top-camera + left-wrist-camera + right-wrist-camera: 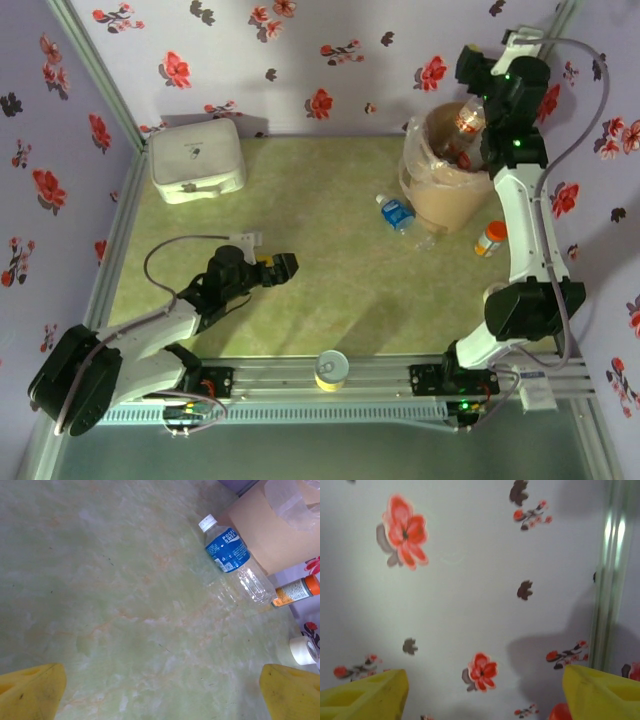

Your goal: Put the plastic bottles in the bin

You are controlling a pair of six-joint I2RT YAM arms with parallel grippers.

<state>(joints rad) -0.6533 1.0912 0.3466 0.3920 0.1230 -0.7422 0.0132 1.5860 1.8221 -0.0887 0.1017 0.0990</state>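
Note:
A clear plastic bottle [400,214] with a blue label and white cap lies on the green table beside the bin; it also shows in the left wrist view [232,555]. The beige bin [445,195], lined with a clear bag, stands at the back right and holds a red-labelled bottle [466,120] that sticks up out of it. My right gripper [478,95] hangs above the bin, open and facing the flowered wall, its yellow fingers [365,695] wide apart and a red cap [560,713] just below them. My left gripper [285,266] rests low over the table's middle, open with nothing between its fingers [30,692].
A white rounded box [197,160] sits at the back left. An orange-capped vial [490,238] lies right of the bin, and a yellow-rimmed tin [332,368] stands at the near edge. A white tape roll [304,650] lies near the vial [295,591]. Flowered walls close in three sides.

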